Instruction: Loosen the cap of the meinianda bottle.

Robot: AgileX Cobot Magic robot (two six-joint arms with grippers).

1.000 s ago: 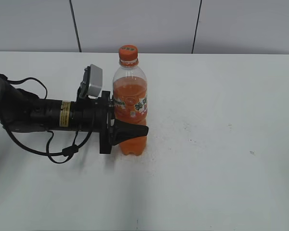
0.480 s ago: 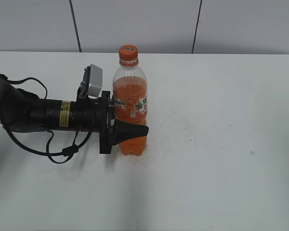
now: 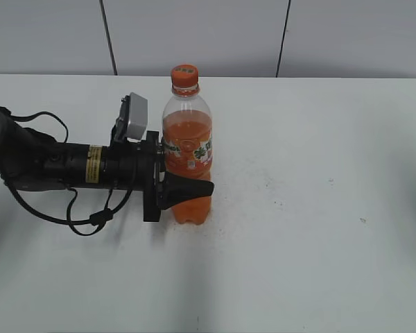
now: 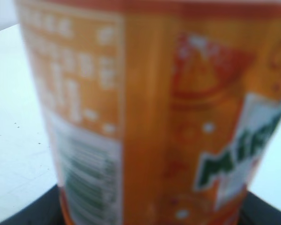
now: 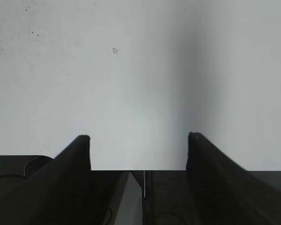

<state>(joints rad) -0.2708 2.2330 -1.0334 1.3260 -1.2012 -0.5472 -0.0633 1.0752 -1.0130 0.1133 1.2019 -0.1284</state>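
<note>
The meinianda bottle stands upright on the white table, orange drink inside and a label band round its middle. Its orange cap sits on top. My left gripper comes in level from the left and is shut on the bottle's lower body, one black finger across its front. In the left wrist view the blurred label fills the frame. My right gripper is open and empty over bare table in the right wrist view. It is out of the exterior view.
The left arm with its cables lies along the table at the left. A grey panelled wall runs behind the table's far edge. A small dark speck marks the table in the right wrist view.
</note>
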